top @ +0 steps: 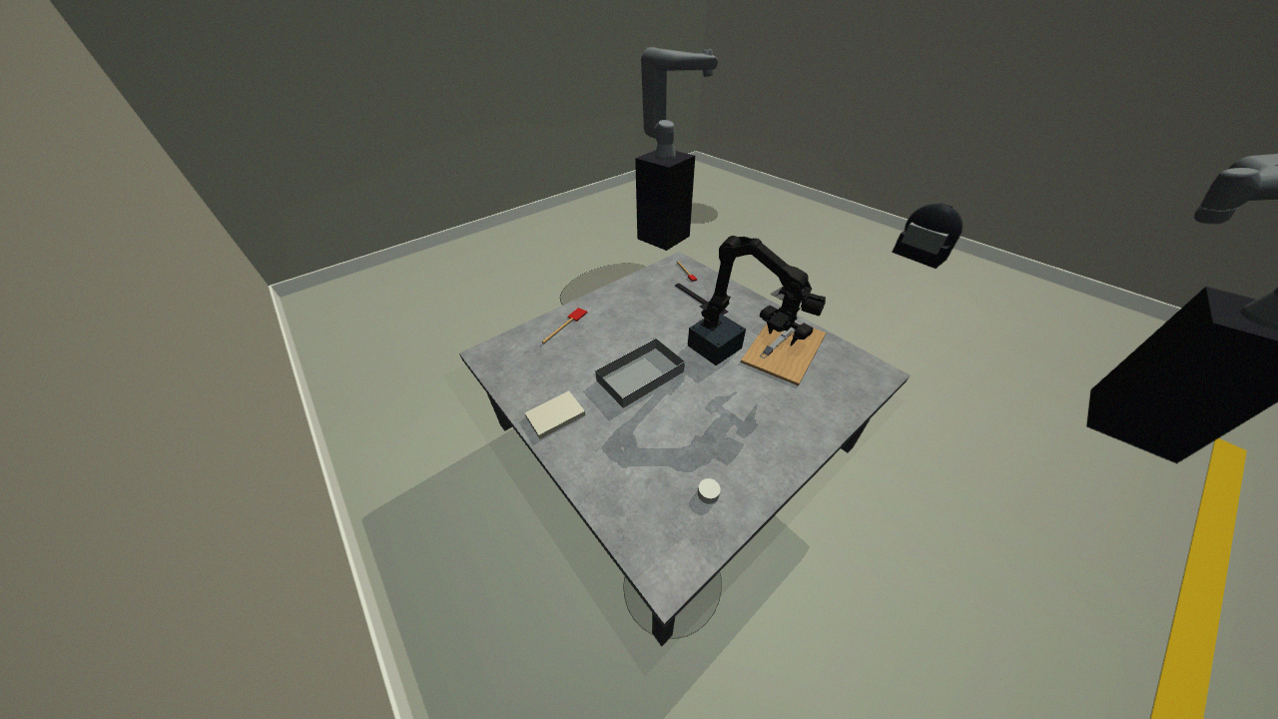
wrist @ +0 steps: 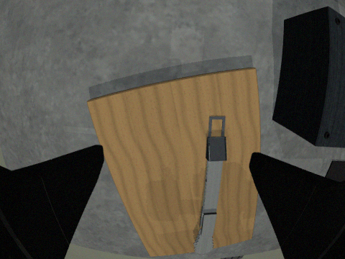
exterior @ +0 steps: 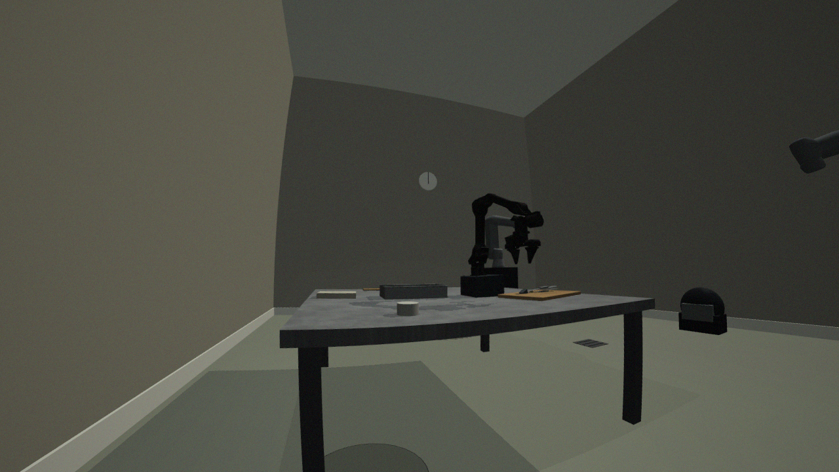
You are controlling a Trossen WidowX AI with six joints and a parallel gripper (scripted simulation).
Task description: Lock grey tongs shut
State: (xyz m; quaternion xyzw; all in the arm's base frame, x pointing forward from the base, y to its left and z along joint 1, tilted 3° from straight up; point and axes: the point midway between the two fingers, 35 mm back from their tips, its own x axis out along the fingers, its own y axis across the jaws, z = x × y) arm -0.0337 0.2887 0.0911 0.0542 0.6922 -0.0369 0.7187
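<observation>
The grey tongs [top: 775,345] [wrist: 213,183] lie on the wooden board [top: 795,367] [exterior: 542,296] [wrist: 144,115]. In the wrist view their dark hinge block and small wire loop are towards the top, and the toothed tips are at the board's lower edge. They lie on their side, one arm over the other, so I cannot tell how far apart the arms are or whether the lock holds. My gripper [top: 782,336] [exterior: 524,262] [wrist: 179,157] is wide open and empty, above the board and the tongs. The dark roasting tin [top: 654,384] [exterior: 413,292] stands apart with no tongs across it.
The arm's black base [top: 715,342] [wrist: 305,79] stands beside the board. A cream block [top: 554,412] [exterior: 335,294] lies beyond the tin. A white round piece [top: 708,489] [exterior: 408,308] is near the table's front corner. A red spatula [top: 577,315] and a dark bar [top: 692,295] lie farther back.
</observation>
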